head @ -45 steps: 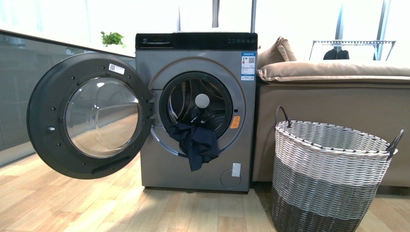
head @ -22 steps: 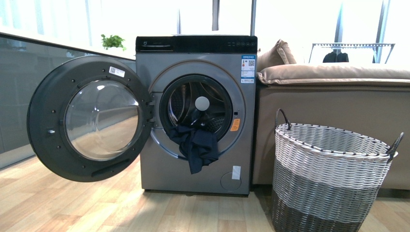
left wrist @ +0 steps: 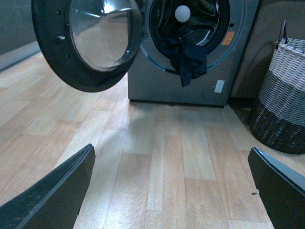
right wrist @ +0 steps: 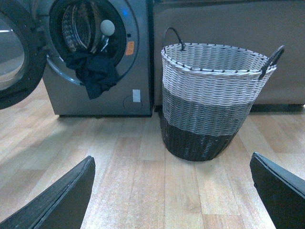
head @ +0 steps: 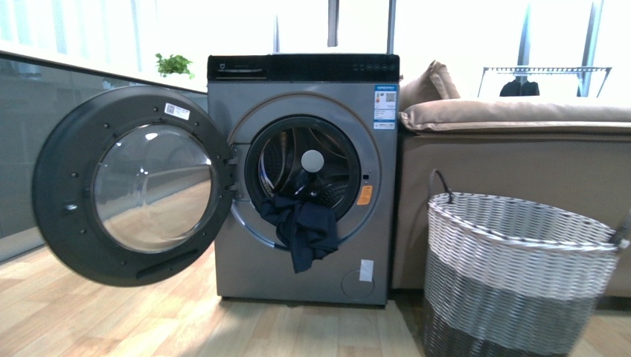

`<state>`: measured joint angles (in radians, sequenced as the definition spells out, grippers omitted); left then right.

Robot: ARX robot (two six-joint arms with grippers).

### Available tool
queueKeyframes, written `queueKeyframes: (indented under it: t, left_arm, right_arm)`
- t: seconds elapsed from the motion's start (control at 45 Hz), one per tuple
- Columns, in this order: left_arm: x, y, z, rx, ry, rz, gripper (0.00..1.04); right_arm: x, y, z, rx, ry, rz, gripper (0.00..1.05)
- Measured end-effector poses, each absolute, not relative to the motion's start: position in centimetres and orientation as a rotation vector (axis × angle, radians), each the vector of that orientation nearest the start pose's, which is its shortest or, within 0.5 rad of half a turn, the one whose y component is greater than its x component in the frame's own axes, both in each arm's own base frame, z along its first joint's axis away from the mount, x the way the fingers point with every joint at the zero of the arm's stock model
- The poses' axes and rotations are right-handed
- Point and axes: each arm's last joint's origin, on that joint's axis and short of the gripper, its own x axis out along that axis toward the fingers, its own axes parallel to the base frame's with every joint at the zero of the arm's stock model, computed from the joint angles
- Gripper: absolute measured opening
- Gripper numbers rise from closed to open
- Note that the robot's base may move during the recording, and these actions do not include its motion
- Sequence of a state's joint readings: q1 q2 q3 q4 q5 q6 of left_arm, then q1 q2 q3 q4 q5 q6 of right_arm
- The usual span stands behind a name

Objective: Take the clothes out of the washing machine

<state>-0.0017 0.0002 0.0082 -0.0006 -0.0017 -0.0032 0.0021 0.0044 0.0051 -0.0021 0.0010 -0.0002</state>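
clothes, soft dark navy folds, drape from washing machine steel drum.

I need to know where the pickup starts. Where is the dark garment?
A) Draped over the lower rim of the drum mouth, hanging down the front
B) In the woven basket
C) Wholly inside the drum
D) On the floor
A: the clothes spill out of the washing machine through its open mouth and hang over the lower rim, clear of the floor.

Blown-out daylight from rear windows, sheen on the door glass of the washing machine, dimmer wrist views.
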Motion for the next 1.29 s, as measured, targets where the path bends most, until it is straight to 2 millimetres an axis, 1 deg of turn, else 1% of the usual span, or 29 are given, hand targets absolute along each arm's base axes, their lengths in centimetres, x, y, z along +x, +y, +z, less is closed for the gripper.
queueKeyframes:
  t: [1.29]
  left_arm:
    - [9.73, -0.02, 16.61, -0.003, -0.006, -0.001, 0.98]
  right_arm:
    - [9.77, 0.01, 16.45, 0.000, 0.003, -0.001, 0.97]
